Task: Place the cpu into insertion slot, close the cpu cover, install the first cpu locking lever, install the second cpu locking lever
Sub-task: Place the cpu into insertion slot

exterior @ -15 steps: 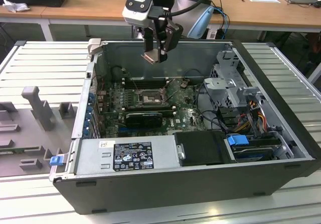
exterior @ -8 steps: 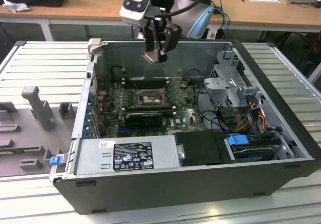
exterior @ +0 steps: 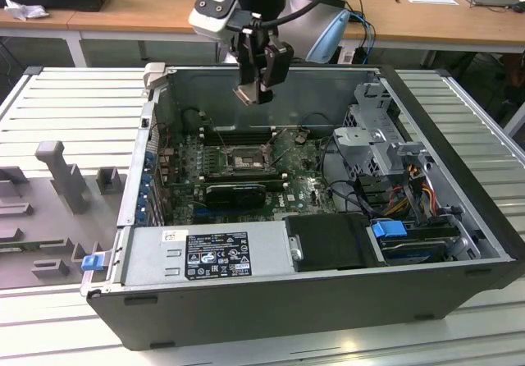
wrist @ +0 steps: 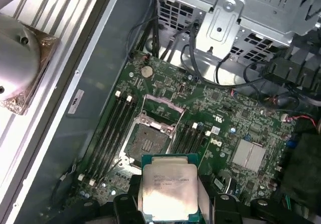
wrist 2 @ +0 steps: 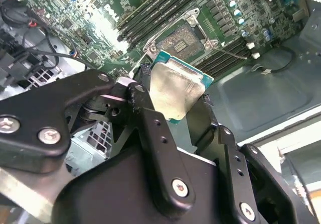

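My gripper (exterior: 256,93) hangs above the open computer case, over the motherboard, shut on the cpu (exterior: 246,96). In both wrist views the cpu (wrist: 169,191) (wrist 2: 175,89) is a flat silver-grey square on a green edge, clamped between the black fingers (wrist 2: 145,91). The insertion slot (wrist: 148,142) (wrist 2: 180,37) (exterior: 244,162) lies uncovered on the green motherboard (wrist: 235,123), below the chip and apart from it. The cpu cover (wrist: 161,107) is a thin metal frame swung back from the socket's far edge.
Long black memory slots (wrist: 113,128) flank the socket on both sides. A black graphics card (exterior: 236,192) lies in front of it, then the power supply (exterior: 205,255). A metal drive cage (exterior: 377,136) with cables stands at the exterior view's right. The case walls (exterior: 271,87) ring the board.
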### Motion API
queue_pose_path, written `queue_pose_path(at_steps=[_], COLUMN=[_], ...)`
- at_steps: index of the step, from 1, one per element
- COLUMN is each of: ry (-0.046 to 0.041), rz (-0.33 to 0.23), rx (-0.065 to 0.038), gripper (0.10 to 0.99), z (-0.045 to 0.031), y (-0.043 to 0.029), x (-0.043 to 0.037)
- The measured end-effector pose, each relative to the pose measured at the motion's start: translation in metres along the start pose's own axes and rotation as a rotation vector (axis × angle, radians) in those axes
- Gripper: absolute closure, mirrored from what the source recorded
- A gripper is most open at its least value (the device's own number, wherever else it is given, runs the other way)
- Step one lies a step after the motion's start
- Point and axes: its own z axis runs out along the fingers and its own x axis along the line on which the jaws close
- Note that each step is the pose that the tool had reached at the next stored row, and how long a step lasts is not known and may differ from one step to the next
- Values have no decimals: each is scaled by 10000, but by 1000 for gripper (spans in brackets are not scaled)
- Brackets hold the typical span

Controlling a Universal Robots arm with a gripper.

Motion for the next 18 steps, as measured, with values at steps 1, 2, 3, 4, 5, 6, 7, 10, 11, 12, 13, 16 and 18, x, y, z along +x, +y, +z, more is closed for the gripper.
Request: queue_pose_path(at_steps=[1, 2, 3, 4, 5, 6, 7, 10, 11, 12, 13, 16, 18], ry=[-16, -34, -61, -74, -91, -99, -120, -170, -180, -188, -203, -230, -262], rz=[176, 388, 687, 839, 1029, 1120, 1358, 1916, 2025, 2120, 2293, 2571, 2938], rx=[-3, -7, -13, -16, -19, -21, -26, -37, -39, -41, -44, -49, -56], gripper=[557, 557, 557, 557, 557, 557, 557, 557, 557, 557, 557, 557, 557], z=[3, 8, 15, 18, 22, 24, 29, 40, 42, 45, 49, 60, 74], y=[0, -1, -2, -2, -3, -3, -4, -6, -6, -6, -7, -8, -10], x=[0, 0, 0, 0, 0, 0, 0, 0, 0, 0, 0, 0, 0])
